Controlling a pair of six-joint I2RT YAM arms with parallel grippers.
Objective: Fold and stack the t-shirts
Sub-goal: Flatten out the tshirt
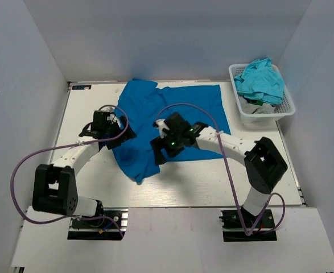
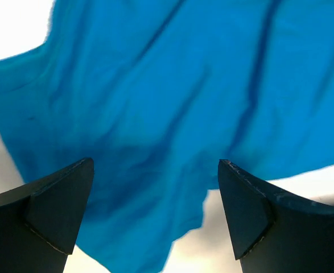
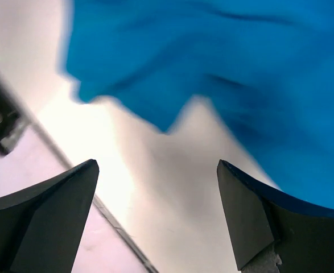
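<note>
- L gripper [image 2: 155,165]: jaws spread wide, nothing held, over left part of blue t-shirt [image 1: 172,108].
- R gripper [image 3: 157,165]: also wide, empty, above shirt's near edge + bare table [image 1: 212,182].
- Blue t-shirt: rumpled, spread mid-table.
- Teal t-shirts [image 1: 260,79]: heaped in white basket [image 1: 264,116], far right corner.

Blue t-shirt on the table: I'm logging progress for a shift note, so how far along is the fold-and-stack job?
Done: nothing looks folded or stacked. In hand: the blue t-shirt lies spread but rumpled on the table, with the left gripper and right gripper both open over it, gripping nothing. Left: folding it, then the turquoise t-shirts heaped in the white basket.
</note>
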